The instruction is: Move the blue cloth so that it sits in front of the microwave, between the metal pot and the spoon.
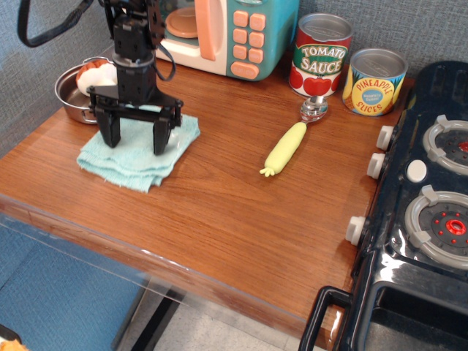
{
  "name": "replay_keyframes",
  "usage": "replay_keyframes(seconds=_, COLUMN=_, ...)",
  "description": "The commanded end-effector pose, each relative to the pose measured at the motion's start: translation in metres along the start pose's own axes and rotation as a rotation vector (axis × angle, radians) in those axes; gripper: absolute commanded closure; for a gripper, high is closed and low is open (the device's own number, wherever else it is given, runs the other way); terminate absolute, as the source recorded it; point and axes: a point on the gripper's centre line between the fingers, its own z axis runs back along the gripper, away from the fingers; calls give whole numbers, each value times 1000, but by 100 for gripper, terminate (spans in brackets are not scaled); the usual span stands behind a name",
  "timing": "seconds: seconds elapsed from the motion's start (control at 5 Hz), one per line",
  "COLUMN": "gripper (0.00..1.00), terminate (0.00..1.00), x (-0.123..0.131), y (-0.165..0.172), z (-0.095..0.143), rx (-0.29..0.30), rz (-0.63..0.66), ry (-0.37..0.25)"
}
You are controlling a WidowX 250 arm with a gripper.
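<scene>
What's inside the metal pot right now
A white mushroom-shaped toy with an orange-and-white top sits in the metal pot. The hand covers the pot's near right side, so the rest of its inside cannot be seen.

A single view covers the scene, set above the near edge of the table point(241, 212) and tilted down toward the back wall, close enough that the tabletop fills most of the frame. The microwave point(241, 33) is cut off by the upper edge, and a black toy stove point(424, 219) runs out of the frame on the right side. A clear panel edge point(88, 227) crosses the lower left corner in front of the table. The arm enters from the top left, its claw point(135, 135) wholly within view over the left part of the table.
</scene>
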Motion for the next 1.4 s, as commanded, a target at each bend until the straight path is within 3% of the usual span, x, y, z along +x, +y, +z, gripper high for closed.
replay_keyframes(seconds=0.0, gripper=0, terminate=0, x=24, y=-40, z=12, rx=-64, rz=-74, ry=-34)
replay_keyframes(seconds=0.4, gripper=0, terminate=0, x=27, y=-63, z=12, rx=-61, rz=-117, ry=-43)
replay_keyframes(seconds=0.6, gripper=0, terminate=0, x=34, y=-60, z=30, rx=-62, rz=-96, ry=-67)
replay_keyframes(seconds=1.2, gripper=0, terminate=0, x=41, y=-43, z=124, rx=-149, rz=-43, ry=-191)
